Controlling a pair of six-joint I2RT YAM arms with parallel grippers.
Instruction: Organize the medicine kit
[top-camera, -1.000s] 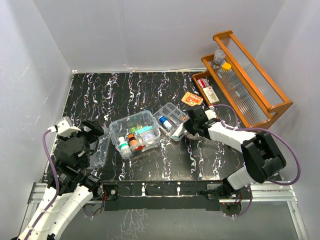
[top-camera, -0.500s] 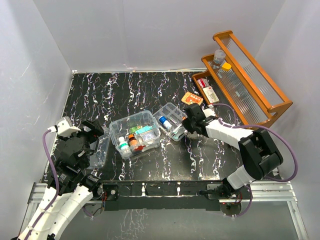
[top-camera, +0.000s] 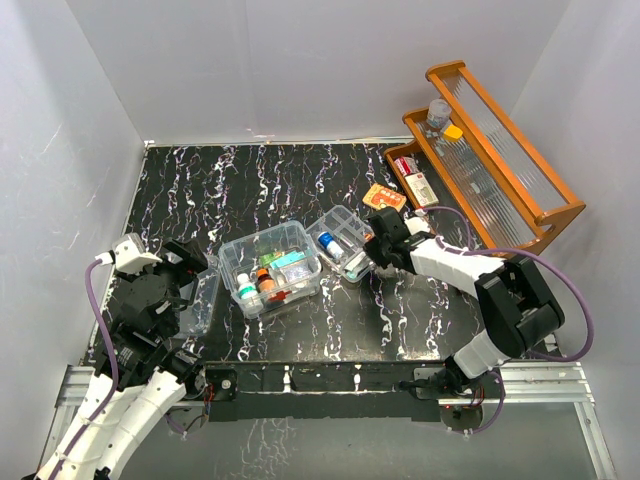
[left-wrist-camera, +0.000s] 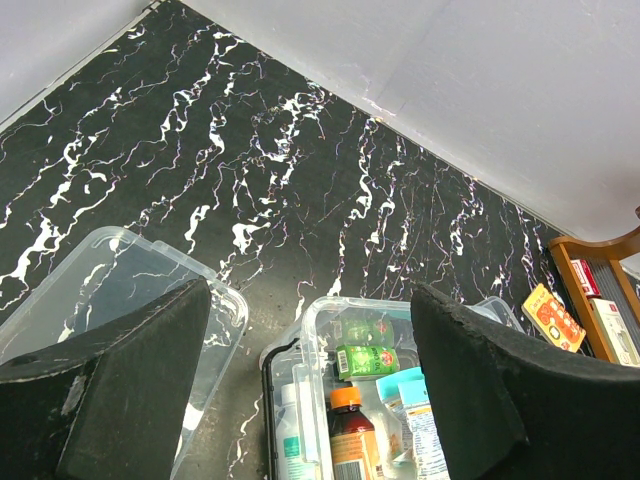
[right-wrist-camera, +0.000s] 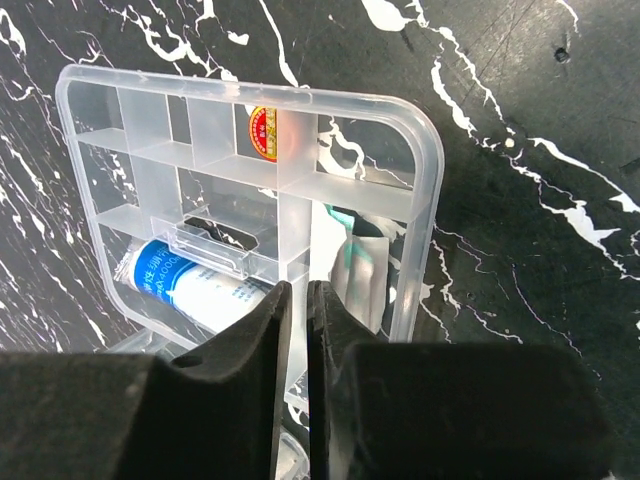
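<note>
The medicine kit (top-camera: 270, 262) is a clear open box mid-table holding bottles and small packs; it also shows in the left wrist view (left-wrist-camera: 385, 385). Its clear lid (top-camera: 203, 302) lies flat to the box's left, under my left gripper (top-camera: 192, 272). My left gripper (left-wrist-camera: 310, 295) is open and empty. A clear divider tray (top-camera: 340, 238) with a blue-and-white tube (right-wrist-camera: 185, 290) leans at the box's right. My right gripper (right-wrist-camera: 298, 290) is starting to open, having just let go of a white packet in the tray (right-wrist-camera: 330, 130), at its right end (top-camera: 372, 250).
An orange-brown wooden tiered rack (top-camera: 500, 165) stands at the right back with a bottle (top-camera: 437, 112) and small boxes (top-camera: 415, 182). An orange packet (top-camera: 384, 197) lies on the black marbled tabletop beside the rack. White walls enclose the table.
My right gripper has edged a little left and back. The left arm, box and lid have not moved.
</note>
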